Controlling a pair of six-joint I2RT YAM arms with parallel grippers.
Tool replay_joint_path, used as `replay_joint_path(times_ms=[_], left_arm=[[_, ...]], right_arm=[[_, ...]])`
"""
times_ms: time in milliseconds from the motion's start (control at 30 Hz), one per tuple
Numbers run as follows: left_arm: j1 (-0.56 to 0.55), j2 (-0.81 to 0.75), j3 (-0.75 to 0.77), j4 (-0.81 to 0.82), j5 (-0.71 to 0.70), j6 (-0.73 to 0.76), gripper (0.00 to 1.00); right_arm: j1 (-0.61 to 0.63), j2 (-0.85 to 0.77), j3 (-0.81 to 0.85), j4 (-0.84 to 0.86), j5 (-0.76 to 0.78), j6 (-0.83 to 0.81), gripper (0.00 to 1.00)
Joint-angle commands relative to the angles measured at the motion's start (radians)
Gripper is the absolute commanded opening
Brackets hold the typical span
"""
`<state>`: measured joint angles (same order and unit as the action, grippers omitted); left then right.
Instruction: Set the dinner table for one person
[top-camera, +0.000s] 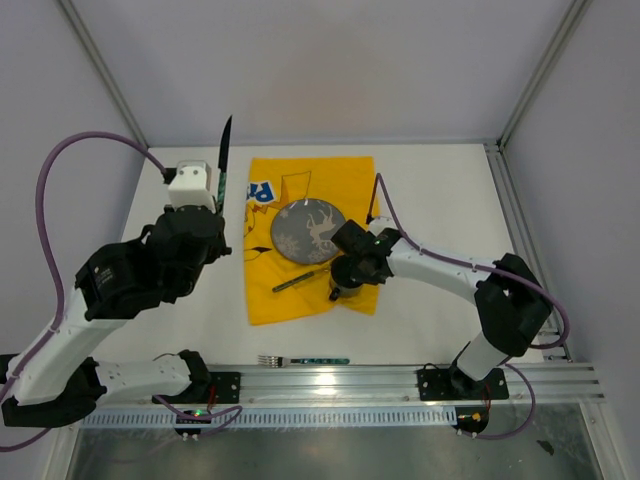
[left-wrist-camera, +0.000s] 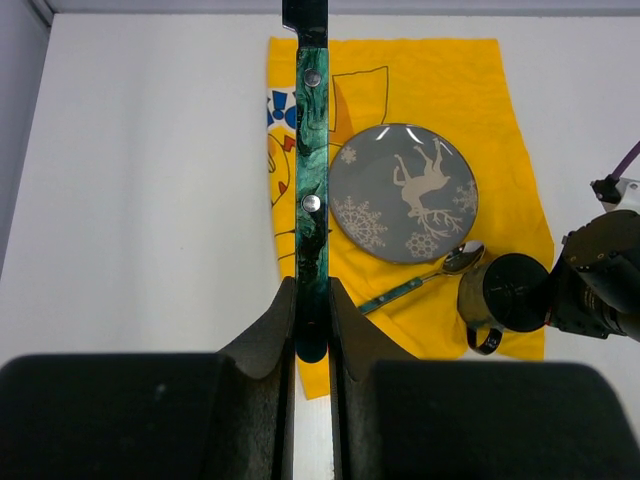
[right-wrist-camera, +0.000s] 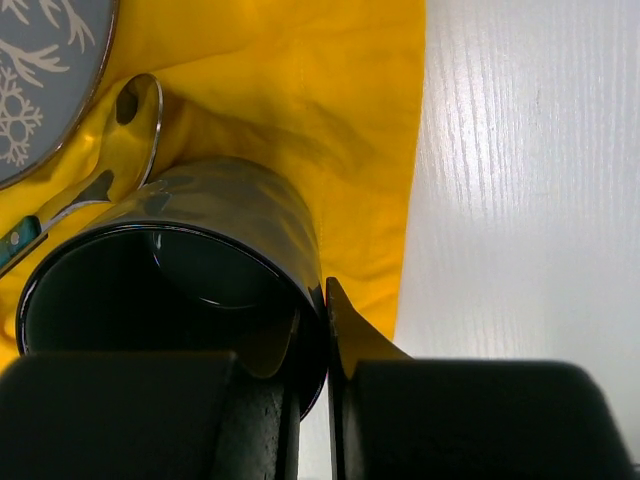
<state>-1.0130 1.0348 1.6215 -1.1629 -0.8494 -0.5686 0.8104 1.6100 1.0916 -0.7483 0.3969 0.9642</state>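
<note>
- The big flat white surface (top-camera: 450, 200) is the dinner table. It sits between pale grey walls, and everything else is on it or over it.
- A yellow cloth with cartoon pictures (top-camera: 340, 180) lies flat in the middle of the surface.
- A round grey plate with a white deer and snowflakes (top-camera: 308, 231) lies on the far half of the cloth.
- A long knife with a green swirly handle and a black blade (left-wrist-camera: 311, 150) is squeezed at its handle end by the left fingers (left-wrist-camera: 272, 335). Its blade points away from the arms, by the cloth's left edge.
- A shiny black mug (right-wrist-camera: 215, 215) is at the cloth's near right part. The right fingers (right-wrist-camera: 355, 340) pinch its wall, one inside and one outside.
- A silver fork with a green handle (top-camera: 305, 359) lies on the bare surface at the near edge, off the cloth.
- A silver spoon with a green handle (left-wrist-camera: 462, 258) lies on the cloth, just beside the mug and the plate.
</note>
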Motion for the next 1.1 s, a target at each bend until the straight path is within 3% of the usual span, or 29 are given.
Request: replay_joint_path(times_ms=[0,533,767,1067], left_arm=[[0.002,-0.005,-0.006,0.038,-0.027,-0.013,0.00],[0.002,0.022,-0.054,0.089,0.015,-0.005,0.00],[0.002,0.011,-0.064,0.092,0.012,-0.005,0.00],[0.002,0.013,-0.089,0.103,0.018,-0.011,0.00]], right_arm=[[0.004,-0.015,-0.007,0.043,-0.007,0.001,0.03],[-0.184,-0.245,-0.079,-0.062,0.132,0.028,0.03],[-0.260,-0.263,-0.093,-0.054,0.134,-0.015,0.03],[-0.255,-0.243,-0.036,-0.019,0.048,-0.071,0.03]])
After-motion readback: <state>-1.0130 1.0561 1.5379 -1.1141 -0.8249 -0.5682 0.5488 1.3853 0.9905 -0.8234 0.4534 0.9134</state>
